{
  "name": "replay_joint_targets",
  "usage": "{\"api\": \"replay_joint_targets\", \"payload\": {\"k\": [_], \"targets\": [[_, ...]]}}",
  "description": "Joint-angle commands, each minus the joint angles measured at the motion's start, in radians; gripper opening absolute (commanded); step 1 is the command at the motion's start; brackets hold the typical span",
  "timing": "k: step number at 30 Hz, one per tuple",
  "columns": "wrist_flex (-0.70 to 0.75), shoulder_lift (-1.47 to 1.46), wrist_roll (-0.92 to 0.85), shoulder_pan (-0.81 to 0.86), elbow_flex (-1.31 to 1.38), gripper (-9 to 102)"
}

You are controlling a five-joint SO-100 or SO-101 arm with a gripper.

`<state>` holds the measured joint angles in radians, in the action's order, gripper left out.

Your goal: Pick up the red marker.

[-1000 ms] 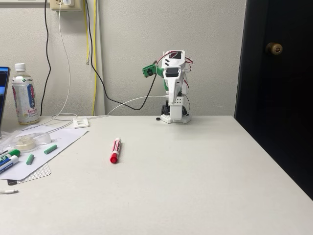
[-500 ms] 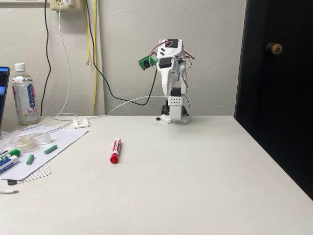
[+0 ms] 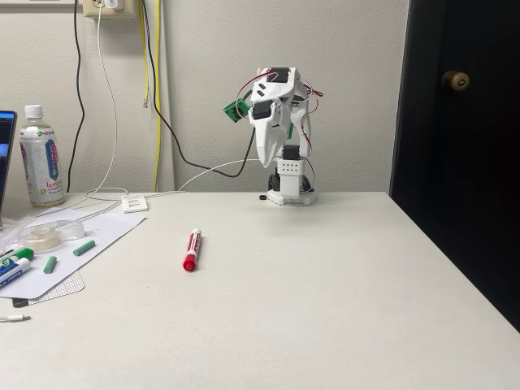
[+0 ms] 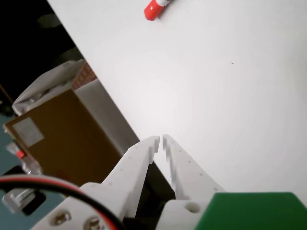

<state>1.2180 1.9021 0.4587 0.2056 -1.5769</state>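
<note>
The red marker (image 3: 192, 249) lies flat on the white table (image 3: 325, 292), left of centre in the fixed view, its red cap end toward the camera. My gripper (image 3: 262, 165) hangs at the back of the table above the arm's base, pointing down, well behind and to the right of the marker. In the wrist view the white fingers (image 4: 136, 160) meet at the tips of the gripper (image 4: 159, 140), shut with nothing between them. One red end of the marker (image 4: 154, 8) shows at the top edge there, far from the fingertips.
A sheet of paper (image 3: 89, 236) at the left holds a tape roll (image 3: 41, 236), green pieces (image 3: 83, 247) and other markers (image 3: 15, 264). A bottle (image 3: 41, 158) stands behind. A dark door (image 3: 463, 146) edges the right. A cardboard box (image 4: 57, 139) sits past the table edge.
The arm's upper part has lifted and swung toward the left of the fixed view, carrying the green camera mount with it. The marker has stayed where it was.
</note>
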Motion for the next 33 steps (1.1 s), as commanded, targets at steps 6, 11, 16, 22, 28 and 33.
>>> {"api": "replay_joint_targets", "payload": {"k": [6,11,16,22,28,33], "targets": [[0.069,-0.067,0.118,0.035,0.161,0],[0.06,-0.071,0.132,0.071,0.172,0],[0.112,-0.063,0.259,0.095,0.175,0],[0.164,-0.089,0.354,0.115,0.175,0],[0.195,-0.127,0.439,0.155,0.175,0],[0.219,-0.172,0.491,0.184,0.175,0]]}}
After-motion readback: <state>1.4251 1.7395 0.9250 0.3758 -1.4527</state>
